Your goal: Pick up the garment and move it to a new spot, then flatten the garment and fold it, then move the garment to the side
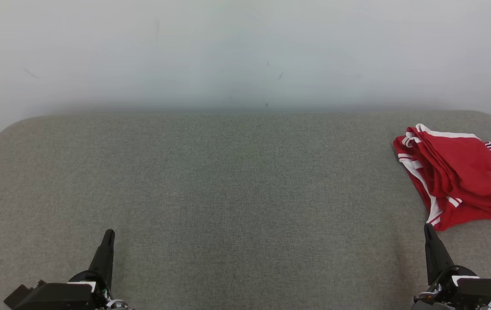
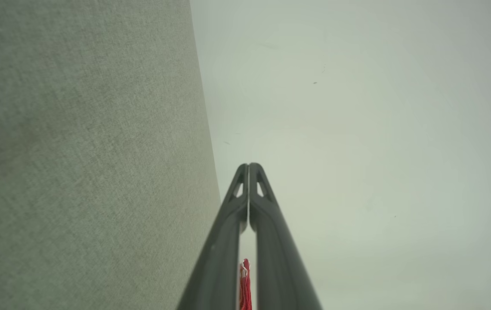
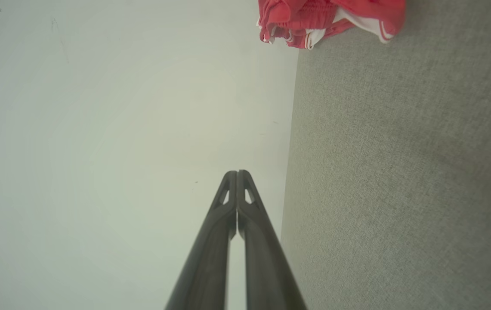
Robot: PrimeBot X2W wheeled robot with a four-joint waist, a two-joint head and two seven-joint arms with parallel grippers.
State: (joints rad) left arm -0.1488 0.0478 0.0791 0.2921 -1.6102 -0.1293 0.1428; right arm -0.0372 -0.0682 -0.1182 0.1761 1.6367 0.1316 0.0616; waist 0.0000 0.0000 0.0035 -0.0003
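Note:
The garment (image 1: 460, 176) is red with white trim, folded into a bundle at the far right of the grey table (image 1: 228, 193), partly cut off by the head view's right edge. My right wrist view shows the garment (image 3: 327, 19) along its top edge. My right gripper (image 1: 428, 228) is shut and empty, its tip just short of the garment's near corner. My left gripper (image 1: 109, 234) is shut and empty at the lower left, far from the garment. Both pairs of fingertips meet in the wrist views: left gripper (image 2: 248, 165), right gripper (image 3: 237, 173). A thin strip of the red garment (image 2: 244, 284) shows between the left fingers lower down.
The grey fabric table has rounded far corners and ends at a pale wall (image 1: 245, 51). Its middle and left are bare cloth.

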